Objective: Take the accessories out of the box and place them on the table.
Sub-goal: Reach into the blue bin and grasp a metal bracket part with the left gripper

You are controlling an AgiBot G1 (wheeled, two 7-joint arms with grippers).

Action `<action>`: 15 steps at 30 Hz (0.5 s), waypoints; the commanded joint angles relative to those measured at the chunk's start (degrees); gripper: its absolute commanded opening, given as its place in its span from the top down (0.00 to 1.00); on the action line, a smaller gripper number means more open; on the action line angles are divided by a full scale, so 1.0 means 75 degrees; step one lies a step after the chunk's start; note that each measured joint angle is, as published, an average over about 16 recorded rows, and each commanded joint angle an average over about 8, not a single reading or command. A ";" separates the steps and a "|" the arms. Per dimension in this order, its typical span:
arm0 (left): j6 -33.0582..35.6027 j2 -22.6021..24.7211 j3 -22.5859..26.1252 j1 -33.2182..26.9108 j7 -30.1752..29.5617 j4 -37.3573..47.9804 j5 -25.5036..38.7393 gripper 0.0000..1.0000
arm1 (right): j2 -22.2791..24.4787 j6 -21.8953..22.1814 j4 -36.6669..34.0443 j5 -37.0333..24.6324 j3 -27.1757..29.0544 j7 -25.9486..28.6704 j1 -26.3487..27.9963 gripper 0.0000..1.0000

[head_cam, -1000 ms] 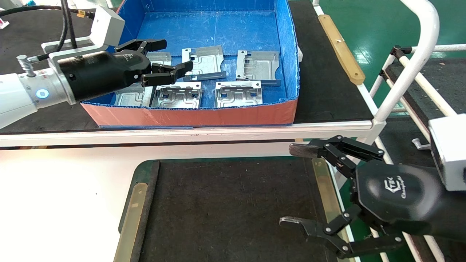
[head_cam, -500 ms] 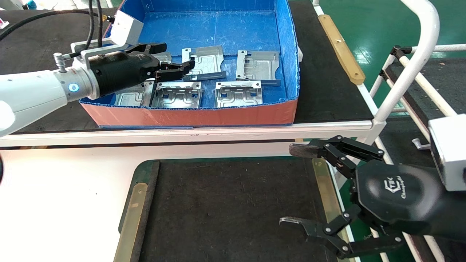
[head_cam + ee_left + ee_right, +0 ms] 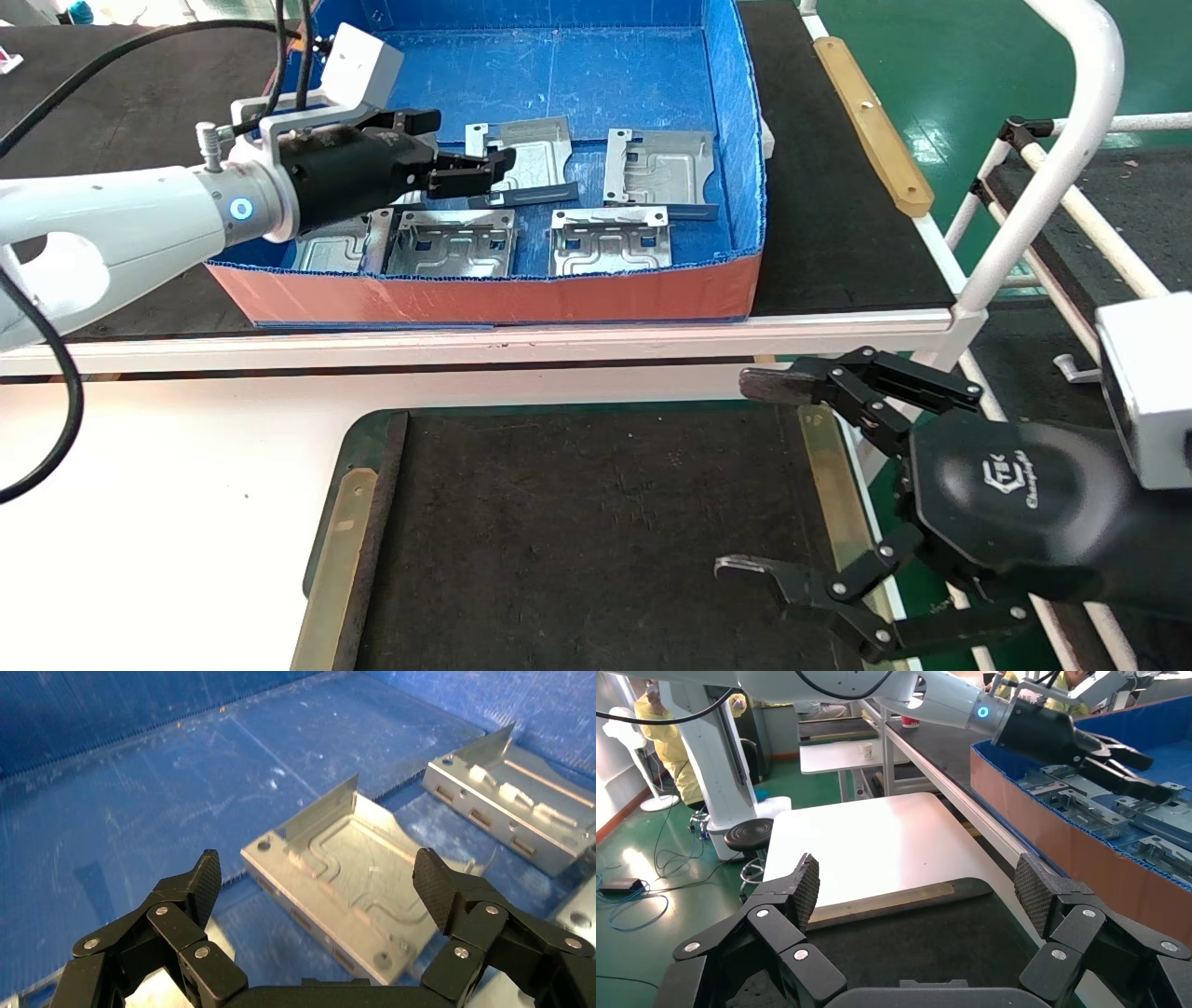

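Six stamped metal plates (image 3: 526, 158) are left lying in the blue box (image 3: 736, 140) beyond the worktop's (image 3: 186, 485) far edge, one framed by the spread left tool (image 3: 466, 149) for grasping, while the right tool (image 3: 773, 475) is parked agape at its right edge.

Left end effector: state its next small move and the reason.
Probably lower the left end effector a little more and close on the plate between its open fingers. In the left wrist view that plate sits centred in the gap, still flat on the box floor, not yet gripped. The right end effector hangs open by the mat.
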 commanded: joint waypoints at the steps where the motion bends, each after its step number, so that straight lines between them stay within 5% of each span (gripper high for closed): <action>1: -0.0080 0.0084 0.0015 -0.0048 0.0010 0.0062 0.0024 0.00 | 0.0000 0.0000 0.0000 0.0000 0.0000 0.0000 0.0000 0.00; 15: -0.0740 0.0451 0.0165 -0.0289 -0.0103 0.0479 0.0248 0.00 | 0.0000 0.0000 0.0000 0.0000 0.0000 0.0000 0.0000 0.00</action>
